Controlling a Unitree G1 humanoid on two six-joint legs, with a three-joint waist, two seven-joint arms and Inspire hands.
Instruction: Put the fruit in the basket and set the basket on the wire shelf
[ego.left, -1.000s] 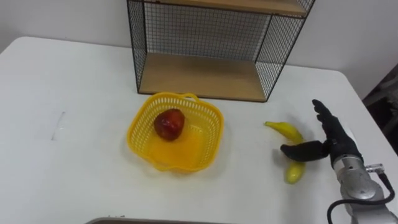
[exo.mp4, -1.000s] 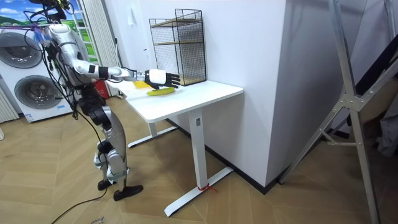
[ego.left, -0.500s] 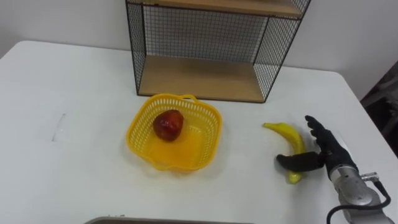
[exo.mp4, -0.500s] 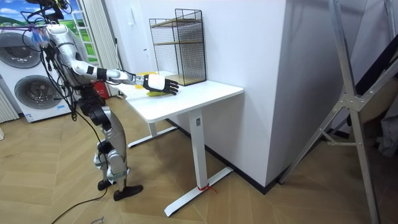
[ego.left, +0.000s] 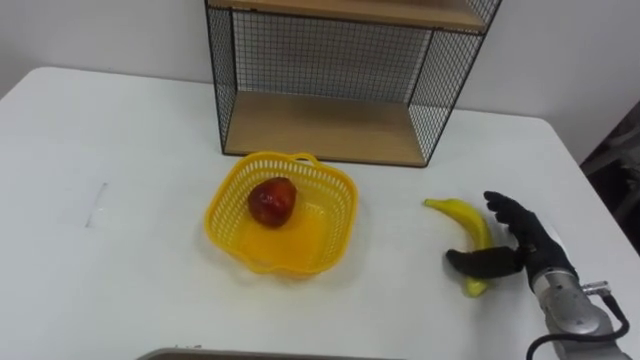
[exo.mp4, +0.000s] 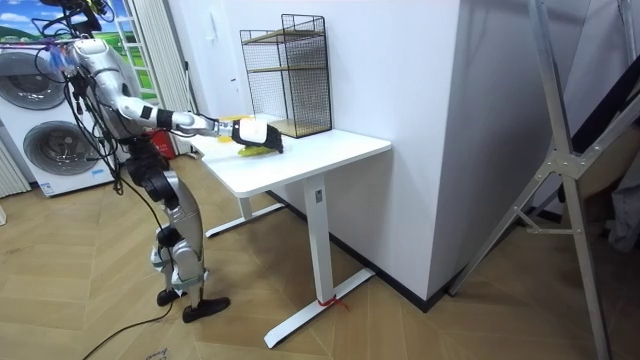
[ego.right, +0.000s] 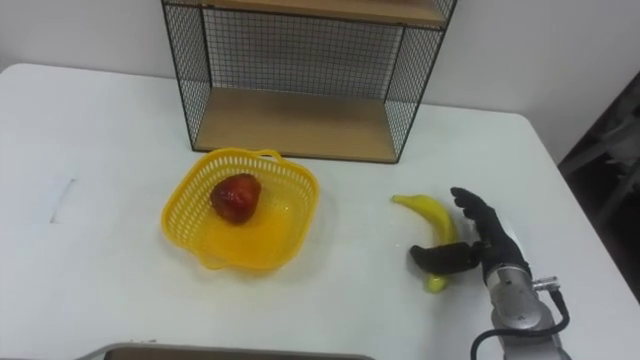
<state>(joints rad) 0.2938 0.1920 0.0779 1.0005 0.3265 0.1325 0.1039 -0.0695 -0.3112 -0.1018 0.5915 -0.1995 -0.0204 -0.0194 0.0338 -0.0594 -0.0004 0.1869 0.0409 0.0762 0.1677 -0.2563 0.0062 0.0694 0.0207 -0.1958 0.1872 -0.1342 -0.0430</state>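
Note:
A yellow banana (ego.left: 464, 215) lies on the white table (ego.left: 120, 270), right of the yellow basket (ego.left: 214, 218). My right hand (ego.left: 533, 250) has its thumb across the banana's lower part and its fingers at its right side, not yet closed round it. A red apple (ego.left: 272, 200) sits inside the basket. Behind the basket stands the black wire shelf (ego.left: 320, 125) with a wooden bottom board. In the room view the robot stands at the table's end with its right arm stretched out to the banana (exo.mp4: 262, 150).
The table's right edge (ego.left: 600, 215) runs close beside my right hand. A grey edge (ego.left: 250, 354) shows at the bottom of the view. In the room view, washing machines (exo.mp4: 40, 120) stand behind the robot.
My right hand has come down and left onto the banana, but its fingers have not yet closed round it. Basket and apple have not moved.

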